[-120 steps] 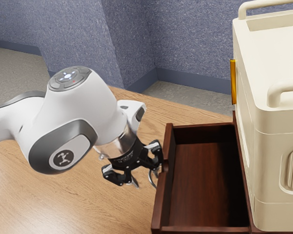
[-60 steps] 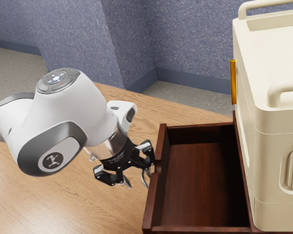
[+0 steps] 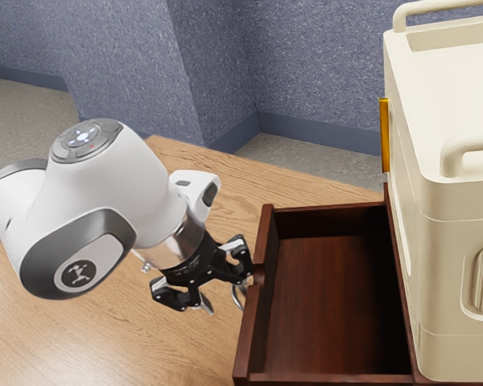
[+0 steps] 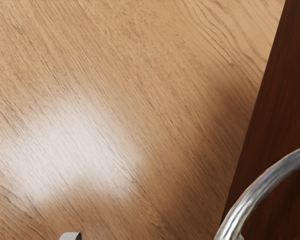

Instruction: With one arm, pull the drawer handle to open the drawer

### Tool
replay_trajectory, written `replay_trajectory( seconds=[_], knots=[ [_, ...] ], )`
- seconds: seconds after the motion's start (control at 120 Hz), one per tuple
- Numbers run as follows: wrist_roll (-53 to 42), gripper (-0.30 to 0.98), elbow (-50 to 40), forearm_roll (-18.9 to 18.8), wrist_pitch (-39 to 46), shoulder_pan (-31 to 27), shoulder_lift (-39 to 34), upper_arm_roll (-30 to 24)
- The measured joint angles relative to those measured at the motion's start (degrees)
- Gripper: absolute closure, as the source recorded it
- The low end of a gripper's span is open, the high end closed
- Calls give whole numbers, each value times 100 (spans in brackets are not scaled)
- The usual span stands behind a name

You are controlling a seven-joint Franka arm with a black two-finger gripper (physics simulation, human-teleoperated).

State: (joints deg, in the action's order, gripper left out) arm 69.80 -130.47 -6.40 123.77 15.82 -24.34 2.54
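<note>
My gripper is beside the drawer front in the exterior view, its two fingers standing well apart. The curved metal handle is close to the finger nearer the drawer. Dark reddish-brown, the drawer is pulled far out, its inside visible. In the wrist view the silver handle curves out from the drawer front. There my gripper shows two fingertips at the lower edge, one away from the handle, the other a sliver on its drawer side. Whether that finger touches the handle, I cannot tell.
A large cream case with rounded handles stands at the exterior view's right, above the drawer's inner end. A yellow strip is on its side. The wooden table extends under the arm, and a blue-grey wall rises behind.
The drawer has slid out further toward the exterior view's left, mostly in the earlier half second. My hand has moved the same way, and the arm has lately dipped a little.
</note>
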Motion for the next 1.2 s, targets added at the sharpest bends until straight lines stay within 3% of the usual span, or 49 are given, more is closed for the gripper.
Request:
replay_trajectory(
  seconds=[0.383, 0.625, 0.717, 0.817, 0.867, 1.025, 1.2],
  knots=[
    [5, 37, -298, -32, 10, -16, -313, 10],
    [-6, 30, 169, -588, -153, 311, -758, 45],
    [79, 21, 1115, -425, -598, 259, -456, 38],
    [527, 13, 3314, 5, -1667, 199, 587, 52],
    [767, 10, 3844, 85, -2183, 20, 804, 164],
    [1387, 5, 3719, 144, -3196, -524, 894, 244],
    [1921, 2, 3460, -25, -3734, -686, 730, 285]
  ],
)
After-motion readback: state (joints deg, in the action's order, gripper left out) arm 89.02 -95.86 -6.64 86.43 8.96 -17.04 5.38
